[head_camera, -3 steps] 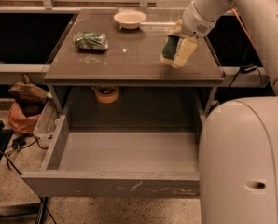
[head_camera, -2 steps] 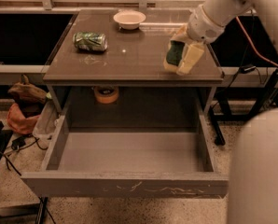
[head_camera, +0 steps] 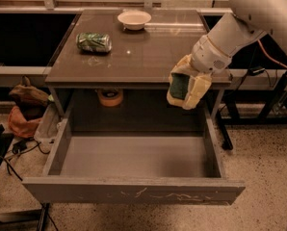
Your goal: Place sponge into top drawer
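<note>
My gripper (head_camera: 186, 86) is shut on the sponge (head_camera: 179, 85), whose dark green face shows between the cream fingers (head_camera: 197, 91). It hangs past the table's front edge, above the back right part of the top drawer (head_camera: 134, 190). The drawer is pulled wide open, grey and shallow, with white scratches on its front panel. Nothing lies inside it.
A crushed green can (head_camera: 93, 42) lies on the brown tabletop (head_camera: 148, 57) at the left, a white bowl (head_camera: 134, 19) at the back. A tape roll (head_camera: 110, 96) sits under the table. Bags and cables (head_camera: 23, 109) lie on the floor at left.
The gripper with the sponge has moved from above the tabletop's right side forward and down, past the front edge, to over the open drawer. The arm no longer covers the right foreground.
</note>
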